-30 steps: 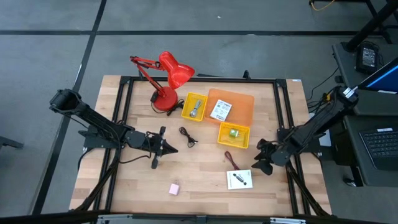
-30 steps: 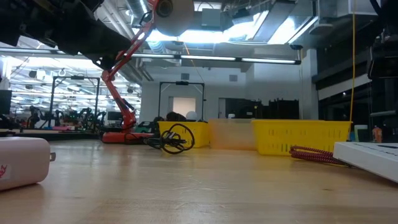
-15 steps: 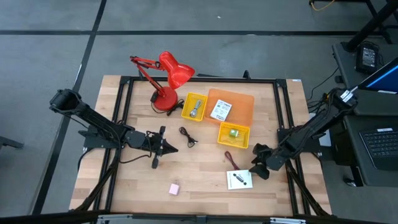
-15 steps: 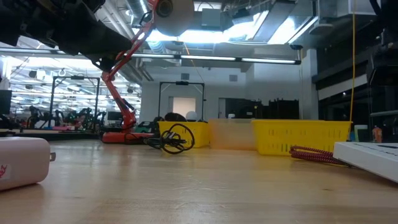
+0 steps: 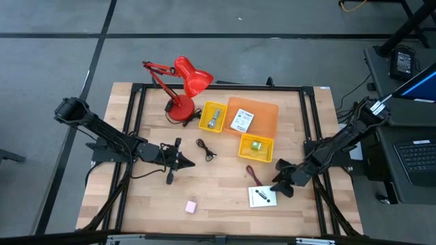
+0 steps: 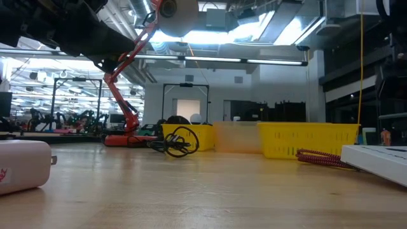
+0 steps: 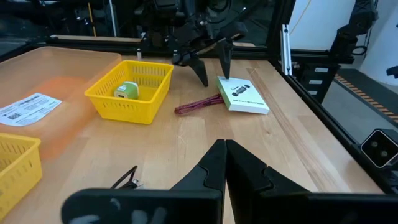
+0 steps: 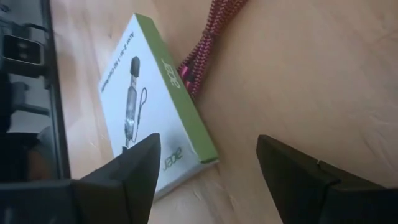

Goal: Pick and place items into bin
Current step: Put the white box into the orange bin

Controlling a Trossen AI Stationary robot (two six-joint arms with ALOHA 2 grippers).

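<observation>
Right tool (image 5: 278, 185) reached white box (image 5: 261, 197).

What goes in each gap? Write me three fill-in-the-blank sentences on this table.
1. The right claw hangs with its fingers ____ above the white box.
2. The maroon cord lies between that box and the ____ basket holding a green block.
3. The pink block sits on the ____, outside every basket.

Missing words: open; yellow; table

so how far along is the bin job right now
Done: a white card lies in the orange bin, and each yellow basket holds an item. In hand: nothing; the open right gripper hovers over the white box. Left: that box, the maroon cord, black cable, pink block.
</observation>
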